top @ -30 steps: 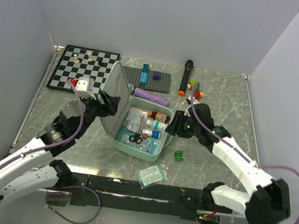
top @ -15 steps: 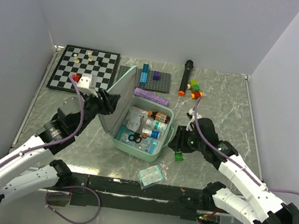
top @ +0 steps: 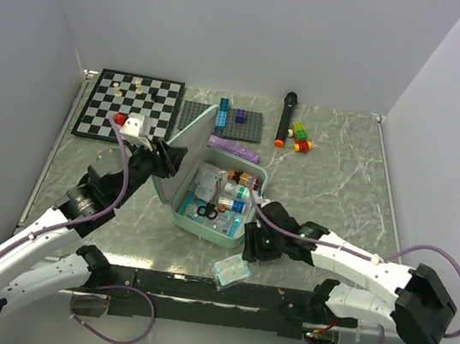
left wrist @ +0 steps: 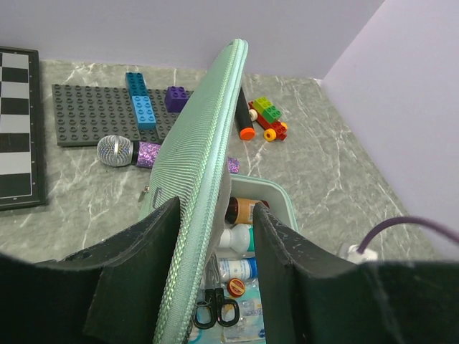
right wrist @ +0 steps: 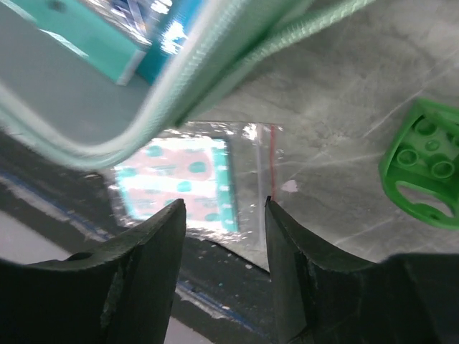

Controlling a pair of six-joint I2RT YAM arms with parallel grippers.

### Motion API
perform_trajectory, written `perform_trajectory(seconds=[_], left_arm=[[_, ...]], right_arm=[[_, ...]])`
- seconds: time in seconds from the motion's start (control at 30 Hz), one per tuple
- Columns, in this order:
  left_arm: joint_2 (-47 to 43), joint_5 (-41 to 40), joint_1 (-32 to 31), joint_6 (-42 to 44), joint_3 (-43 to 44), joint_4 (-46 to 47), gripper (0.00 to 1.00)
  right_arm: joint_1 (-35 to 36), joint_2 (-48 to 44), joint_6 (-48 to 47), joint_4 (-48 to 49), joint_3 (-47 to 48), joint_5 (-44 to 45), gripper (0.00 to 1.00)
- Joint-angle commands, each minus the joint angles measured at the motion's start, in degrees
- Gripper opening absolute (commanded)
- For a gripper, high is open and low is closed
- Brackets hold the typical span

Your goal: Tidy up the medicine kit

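Note:
The mint-green medicine kit lies open at mid-table, its lid standing nearly upright. Inside are small bottles and black scissors. My left gripper straddles the lid's zip edge; the left finger rests against the lid, with a gap to the right finger. My right gripper is open and empty, low over a clear plastic packet with a teal-and-pink insert, just off the kit's near corner.
A green brick piece lies right of the packet. At the back are a chessboard, a grey studded plate with bricks, a purple glitter microphone, a black microphone and a brick toy. The arm mounting rail runs along the near edge.
My right arm swung from the kit's right side round to its near corner, over the packet. The lid has tilted up from leaning left to nearly upright.

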Motion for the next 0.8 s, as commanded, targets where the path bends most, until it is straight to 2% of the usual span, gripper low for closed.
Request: perform_trajectory(seconds=[0.0, 0.13, 0.33, 0.6, 0.67, 0.77], left_arm=[[-2.44, 1.76, 0.13, -0.6, 1.34, 1.98, 0.4], [-3.75, 0.88, 0.13, -1.22, 0.37, 1.8, 0.41], [-5.34, -0.09, 0.13, -1.66, -0.33, -0.3, 0.41], [-5.34, -0.61, 0.05, -1.57, -0.07, -0.83, 0.41], [-5.34, -0.7, 0.05, -1.66, -0.07, -0.92, 0.41], [-5.6, -0.88, 0.13, -1.84, -0.16, -1.01, 0.41]], right_arm=[[3.53, 4.13, 3.7, 2.17, -1.22, 5.65, 0.57], [5.47, 6.51, 7.03, 2.25, -2.1, 11.19, 0.6], [5.64, 8.89, 8.89, 3.05, -2.8, 12.26, 0.59], [6.7, 10.47, 8.8, 1.99, -3.16, 11.29, 0.38], [7.49, 10.82, 9.24, 1.21, -2.98, 11.29, 0.38], [9.15, 10.21, 10.9, -0.55, -2.72, 12.78, 0.49]])
